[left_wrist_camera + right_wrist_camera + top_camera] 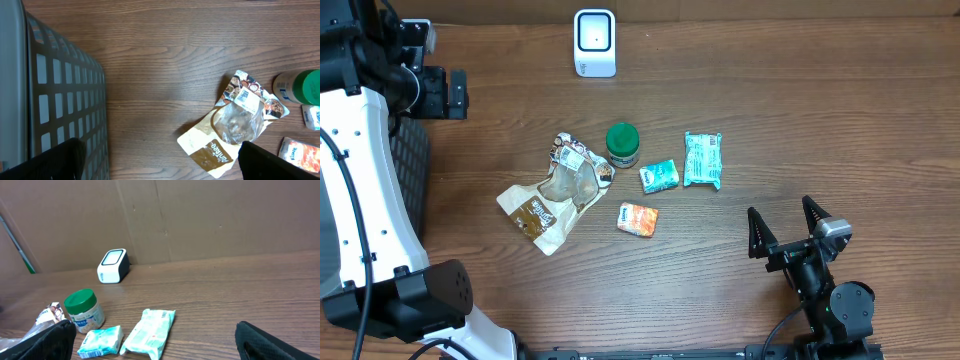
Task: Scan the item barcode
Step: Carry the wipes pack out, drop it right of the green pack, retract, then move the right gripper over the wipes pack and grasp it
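A white barcode scanner (594, 43) (112, 266) stands at the table's far edge. Several items lie mid-table: a crumpled brown snack bag (555, 195) (235, 120), a green-lidded jar (622, 144) (83, 311), a small teal packet (659, 176) (101, 341), a longer teal wipes pack (703, 160) (150, 331) and an orange packet (638, 219) (300, 152). My left gripper (458, 92) (160, 165) hovers open at the far left, over the basket's edge and left of the bag. My right gripper (786, 225) (160, 347) is open near the front right, facing the teal packs, holding nothing.
A dark grey mesh basket (410, 170) (60, 100) sits along the left side under the left arm. A brown cardboard wall (200, 215) backs the table behind the scanner. Bare wood lies between the items and the right gripper.
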Robot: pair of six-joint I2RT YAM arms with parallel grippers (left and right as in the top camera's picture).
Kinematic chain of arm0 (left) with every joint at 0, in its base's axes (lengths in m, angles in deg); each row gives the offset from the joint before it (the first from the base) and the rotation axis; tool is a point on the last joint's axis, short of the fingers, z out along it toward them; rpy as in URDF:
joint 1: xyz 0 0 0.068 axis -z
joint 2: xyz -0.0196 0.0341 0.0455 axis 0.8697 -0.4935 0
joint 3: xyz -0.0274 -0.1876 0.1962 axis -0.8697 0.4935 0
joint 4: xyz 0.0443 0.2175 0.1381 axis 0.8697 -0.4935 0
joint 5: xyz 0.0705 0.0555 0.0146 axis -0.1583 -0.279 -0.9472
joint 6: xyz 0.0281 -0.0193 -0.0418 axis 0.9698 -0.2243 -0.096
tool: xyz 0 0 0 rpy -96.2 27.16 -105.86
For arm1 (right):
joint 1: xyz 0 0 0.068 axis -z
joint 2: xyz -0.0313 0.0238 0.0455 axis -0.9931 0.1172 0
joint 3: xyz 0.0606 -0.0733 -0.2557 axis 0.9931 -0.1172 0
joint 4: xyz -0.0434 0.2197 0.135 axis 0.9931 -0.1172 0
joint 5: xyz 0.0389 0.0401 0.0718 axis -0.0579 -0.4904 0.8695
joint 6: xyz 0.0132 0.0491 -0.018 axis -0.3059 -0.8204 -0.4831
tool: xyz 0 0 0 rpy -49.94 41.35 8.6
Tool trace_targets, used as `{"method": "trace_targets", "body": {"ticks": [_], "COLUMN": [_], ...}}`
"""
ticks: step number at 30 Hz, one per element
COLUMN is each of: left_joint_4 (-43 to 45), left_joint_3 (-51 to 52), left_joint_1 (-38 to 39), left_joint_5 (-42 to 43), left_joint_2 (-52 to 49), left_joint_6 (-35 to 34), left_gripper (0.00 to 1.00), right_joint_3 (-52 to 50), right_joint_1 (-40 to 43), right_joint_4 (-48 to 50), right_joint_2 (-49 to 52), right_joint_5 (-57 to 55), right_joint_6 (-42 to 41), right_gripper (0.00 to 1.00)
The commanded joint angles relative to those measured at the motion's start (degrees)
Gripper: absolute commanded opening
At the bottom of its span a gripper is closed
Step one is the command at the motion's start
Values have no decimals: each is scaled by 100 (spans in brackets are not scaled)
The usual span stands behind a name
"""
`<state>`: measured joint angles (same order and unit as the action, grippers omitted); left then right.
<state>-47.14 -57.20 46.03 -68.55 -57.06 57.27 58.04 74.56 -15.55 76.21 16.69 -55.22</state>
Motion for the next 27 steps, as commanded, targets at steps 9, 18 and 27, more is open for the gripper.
{"method": "trace_targets", "body": {"ticks": [9,18,27], "left_joint_4": [24,24,24], "left_joint_3": [15,15,15], "left_joint_1": [-22,-22,-22], "left_joint_5": [42,42,42], "left_joint_2": [-31,-31,-31], "left_joint_6": [127,127,127], "left_gripper": [100,100,99], "right_joint_3": [-59,732,3447], "right_joint_1": [7,7,7], "right_joint_4": [153,-575,-3021], "right_joint_2": [-46,-4,1322], "right_joint_5": [186,844,850], "right_joint_6": [7,-13,-11], "right_gripper": [100,100,100]}}
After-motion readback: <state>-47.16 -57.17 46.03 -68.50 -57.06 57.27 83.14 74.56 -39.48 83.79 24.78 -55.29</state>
